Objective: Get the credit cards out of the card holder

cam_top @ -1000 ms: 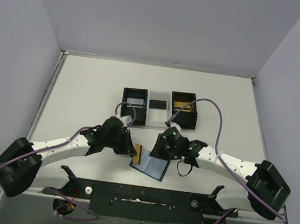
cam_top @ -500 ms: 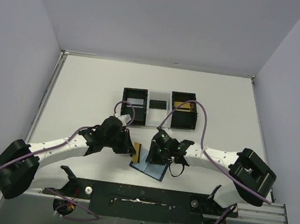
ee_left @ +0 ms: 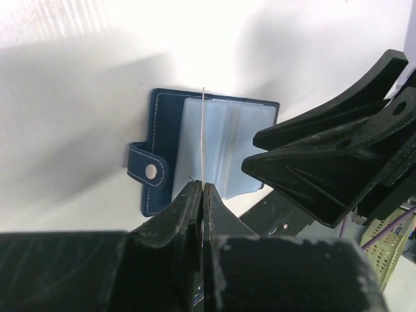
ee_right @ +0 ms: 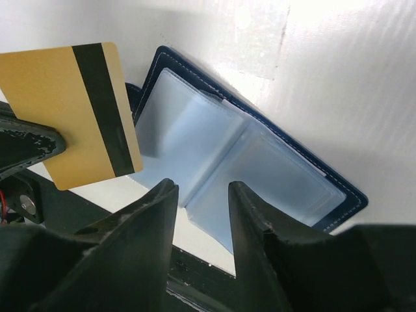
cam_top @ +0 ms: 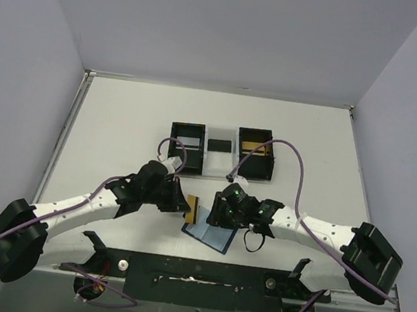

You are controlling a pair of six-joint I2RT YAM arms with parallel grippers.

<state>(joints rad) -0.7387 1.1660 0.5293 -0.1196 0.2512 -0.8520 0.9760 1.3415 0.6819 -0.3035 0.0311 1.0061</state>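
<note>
The navy-blue card holder (cam_top: pixel 210 234) lies open on the table near the front edge, its pale blue slots facing up (ee_right: pixel 221 159); it also shows in the left wrist view (ee_left: pixel 221 146). My left gripper (cam_top: pixel 187 211) is shut on a gold credit card (cam_top: pixel 192 212) with a black stripe, held on edge just left of the holder. The card is a thin line in the left wrist view (ee_left: pixel 204 140) and shows flat in the right wrist view (ee_right: pixel 78 110). My right gripper (cam_top: pixel 222 218) is open and empty, its fingers (ee_right: pixel 146 227) just above the holder's open slots.
Two black boxes joined by a clear section (cam_top: pixel 221 150) stand behind the arms; the right box (cam_top: pixel 255 151) holds something gold. The black mounting rail (cam_top: pixel 193 273) runs along the table's front edge close to the holder.
My left gripper holds the gold card in nearly the same place. My right arm swung left over the holder, then eased back a little and now hovers over it.
</note>
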